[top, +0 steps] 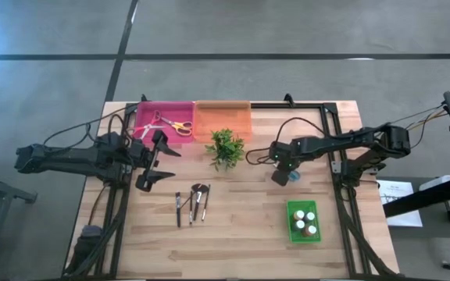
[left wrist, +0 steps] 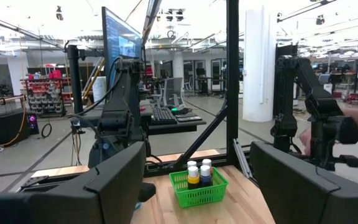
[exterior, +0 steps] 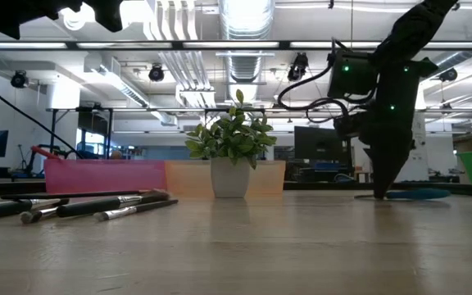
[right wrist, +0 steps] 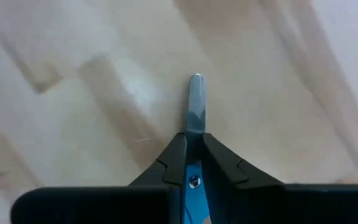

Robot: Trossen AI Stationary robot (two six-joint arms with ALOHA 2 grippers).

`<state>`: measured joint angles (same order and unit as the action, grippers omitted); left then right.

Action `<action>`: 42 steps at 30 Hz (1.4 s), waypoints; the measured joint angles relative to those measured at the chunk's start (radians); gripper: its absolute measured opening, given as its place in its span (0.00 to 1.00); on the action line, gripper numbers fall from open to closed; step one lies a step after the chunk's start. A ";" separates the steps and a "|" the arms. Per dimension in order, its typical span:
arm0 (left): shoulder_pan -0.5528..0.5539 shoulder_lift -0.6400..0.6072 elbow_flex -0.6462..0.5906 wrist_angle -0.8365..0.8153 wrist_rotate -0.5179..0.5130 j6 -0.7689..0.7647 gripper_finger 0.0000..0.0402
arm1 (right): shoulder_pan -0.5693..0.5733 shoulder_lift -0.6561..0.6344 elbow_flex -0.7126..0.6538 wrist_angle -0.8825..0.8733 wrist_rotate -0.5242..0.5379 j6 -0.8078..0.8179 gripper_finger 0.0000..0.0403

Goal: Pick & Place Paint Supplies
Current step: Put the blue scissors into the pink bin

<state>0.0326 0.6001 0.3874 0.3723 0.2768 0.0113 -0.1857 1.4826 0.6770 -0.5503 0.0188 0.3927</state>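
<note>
My right gripper [top: 281, 178] stands over the table's right middle, pointing down, shut on blue-handled scissors [top: 294, 177]. Their rounded steel blade tip [right wrist: 196, 93] sticks out past the fingertips. Several thin dark brushes [top: 191, 204] lie flat on the wood near the table's middle. Small paint bottles [top: 305, 221] stand upright in a green basket [top: 291, 232] at the near right. My left gripper [top: 157, 165] hangs open above the left side and holds nothing. My right gripper pinches the scissors' closed blades [right wrist: 194, 121] between its two fingers, just ahead of the pivot screw [right wrist: 193, 180]. The fingers come from above, pointing steeply down. In the low view the blue handle end [exterior: 416, 194] lies flat at table level beside the fingertips.
A pink bin [top: 142, 117] with two more pairs of scissors and an orange bin [top: 223, 121] stand at the far edge. A potted green plant [top: 226, 147] stands in front of them. Bare wood lies between the brushes and the basket.
</note>
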 joint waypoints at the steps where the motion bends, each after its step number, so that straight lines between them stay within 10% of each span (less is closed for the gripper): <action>1: 0.000 0.000 0.000 -0.003 0.000 0.000 0.74 | 0.008 -0.003 0.006 0.000 -0.010 0.000 0.06; 13: 0.000 0.087 0.003 -0.039 0.004 0.139 0.74 | 0.194 -0.045 0.179 0.047 -0.029 -0.006 0.05; 42: -0.019 0.802 0.359 -0.010 0.004 0.217 0.74 | 0.389 -0.046 0.494 0.071 0.096 -0.178 0.05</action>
<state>0.0131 1.4024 0.7468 0.3624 0.2810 0.2283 0.2037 1.4368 1.1710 -0.4790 0.1149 0.2142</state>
